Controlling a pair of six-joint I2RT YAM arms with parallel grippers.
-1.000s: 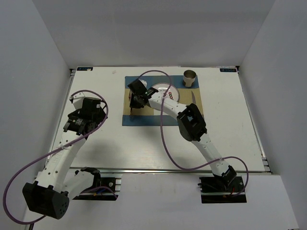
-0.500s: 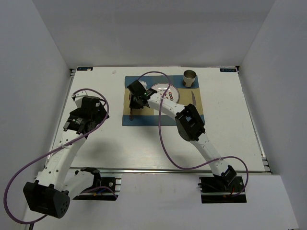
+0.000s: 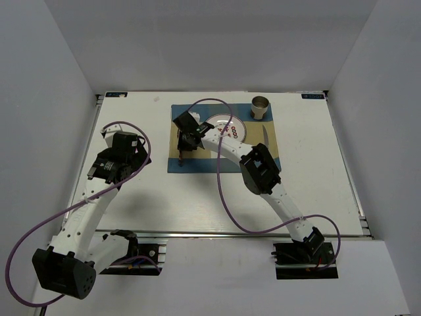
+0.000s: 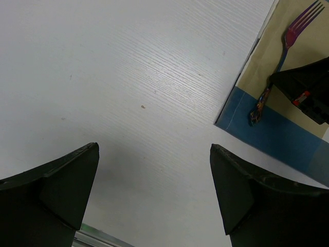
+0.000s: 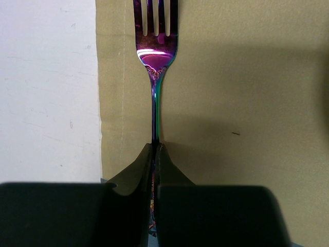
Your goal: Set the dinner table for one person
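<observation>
My right gripper (image 3: 185, 139) (image 5: 156, 145) is shut on the handle of an iridescent purple fork (image 5: 155, 56), low over the tan left strip of the blue-and-tan placemat (image 3: 197, 164). The tines point to the table's far side. The fork (image 4: 286, 43) and the placemat's near left corner (image 4: 267, 134) also show in the left wrist view. My left gripper (image 3: 125, 143) (image 4: 154, 148) is open and empty above the bare white dinner table (image 3: 316, 178), left of the placemat.
On the placemat are a white plate (image 3: 220, 124) in the middle, a metal cup (image 3: 260, 107) at the far right corner and a knife (image 3: 264, 135) at the right. A metal rail (image 3: 230, 235) runs along the table's near edge.
My right gripper has stayed about where it was with the fork in it. The left arm has barely moved.
</observation>
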